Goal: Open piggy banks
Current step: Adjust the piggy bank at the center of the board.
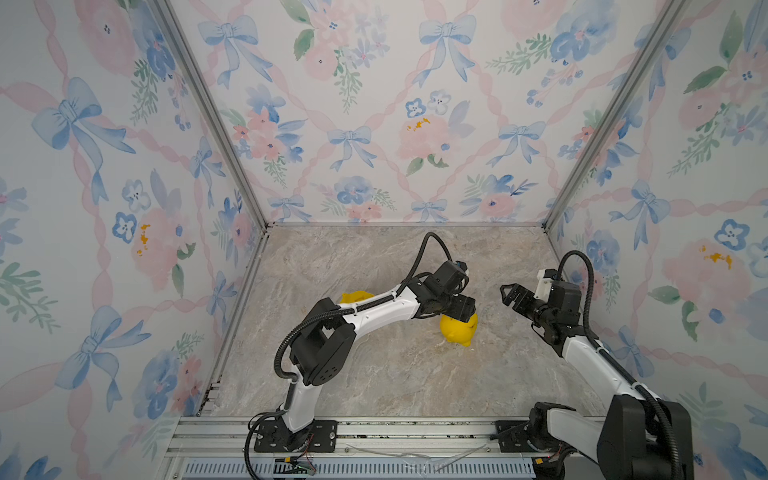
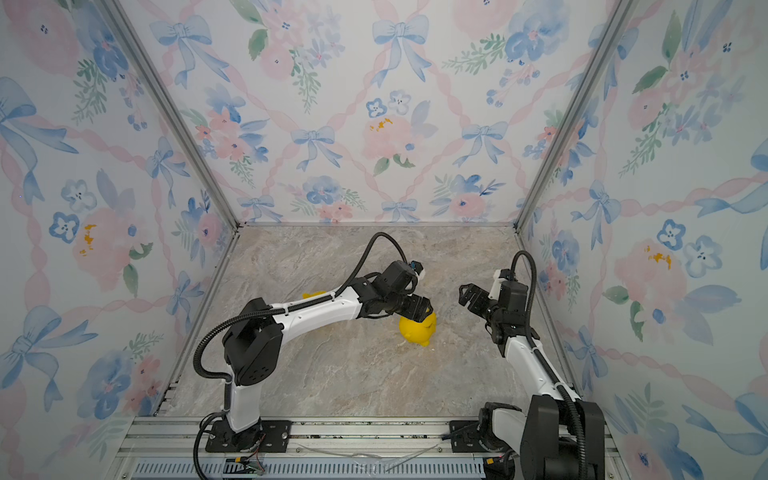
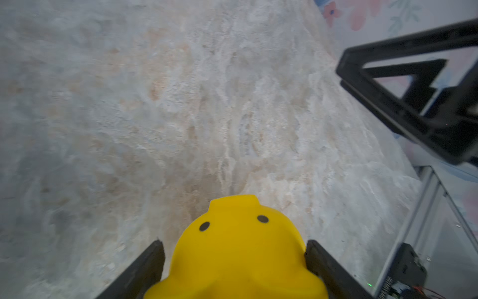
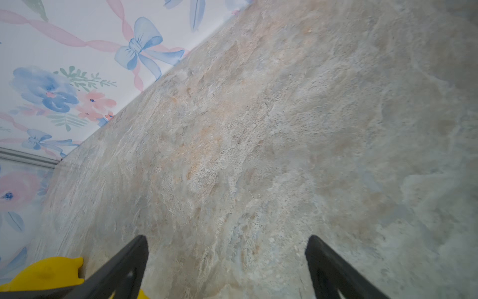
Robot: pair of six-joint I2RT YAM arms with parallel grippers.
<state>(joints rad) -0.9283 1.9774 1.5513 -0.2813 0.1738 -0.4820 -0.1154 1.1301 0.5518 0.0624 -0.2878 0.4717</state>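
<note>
1. The first piggy bank (image 1: 457, 329) (image 2: 417, 328), a bright yellow plastic pig, is found on the marble-patterned counter (image 1: 374, 374) at about 3 o'clock of its middle, 12 o'clock being taken as the back wall in both top views; whether it is rested on the counter or raised just off it cannot be told.
2. The left jaws are clenched on the first piggy bank (image 3: 240, 259); in the left wrist view a black jaw is pressed against each side of the rounded body; the face with two dark dots is in sight.
3. The left arm (image 1: 374, 309) is stretched from its base at about 7 o'clock across the counter's middle.
4. The second piggy bank (image 1: 353, 297) (image 2: 313, 294) is seen at about 10 o'clock of the middle, well apart from the first; it is mostly hidden behind the left arm, so its pose cannot be told.
5. The right jaws are released and spread wide, nothing being gripped; only bare counter is seen between them in the right wrist view; they are held at about 2 o'clock of the first piggy bank, near it but apart.
6. The right arm (image 1: 582, 353) is raised from its base at about 5 o'clock; the counter is enclosed by walls (image 1: 374, 104) papered with bows and flowers; a metal rail (image 1: 415, 430) is run along the edge at 6 o'clock.
</note>
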